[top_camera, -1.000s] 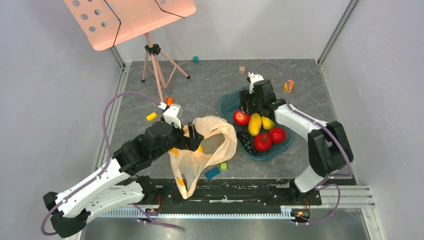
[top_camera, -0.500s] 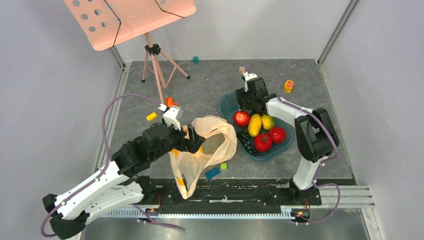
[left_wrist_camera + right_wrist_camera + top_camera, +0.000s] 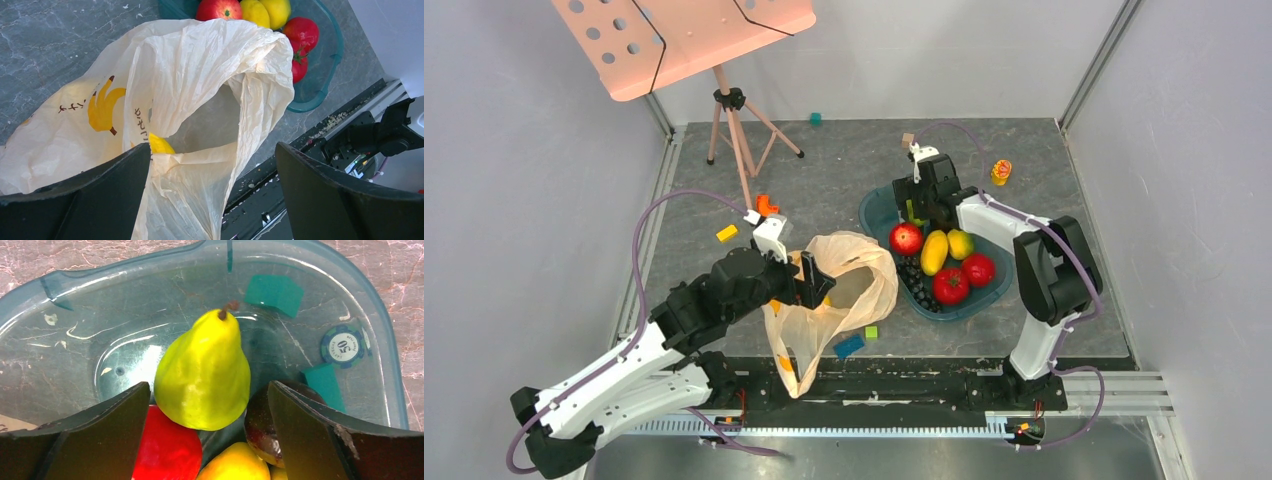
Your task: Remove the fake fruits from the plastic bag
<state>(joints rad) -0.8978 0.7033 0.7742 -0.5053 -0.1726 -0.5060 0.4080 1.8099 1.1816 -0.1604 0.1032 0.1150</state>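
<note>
The cream plastic bag [image 3: 879, 275] with banana prints lies slumped on the table, mouth open toward the tray. My left gripper [image 3: 809, 280] stands open at its rim [image 3: 200, 65], the left finger above the film. A yellow fruit [image 3: 160, 145] peeks out inside. My right gripper [image 3: 916, 212] is open over the teal tray [image 3: 874, 210]. The green pear [image 3: 202, 380] lies in the tray between the spread fingers, with a gap on each side. A red apple [image 3: 167, 445] and a yellow fruit [image 3: 235, 462] lie beside it.
A dark plum [image 3: 260, 425], black grapes [image 3: 914, 275], more red and yellow fruits [image 3: 951, 285], teal blocks and a poker chip [image 3: 342, 345] share the tray. Small blocks [image 3: 727, 233] dot the table. A tripod stand [image 3: 734, 130] is back left; the arms' rail [image 3: 904, 385] runs along the front.
The right arm sank a little over the tray's far end and its jaws spread wider, leaving the pear lying in the tray. The left arm and bag have hardly moved.
</note>
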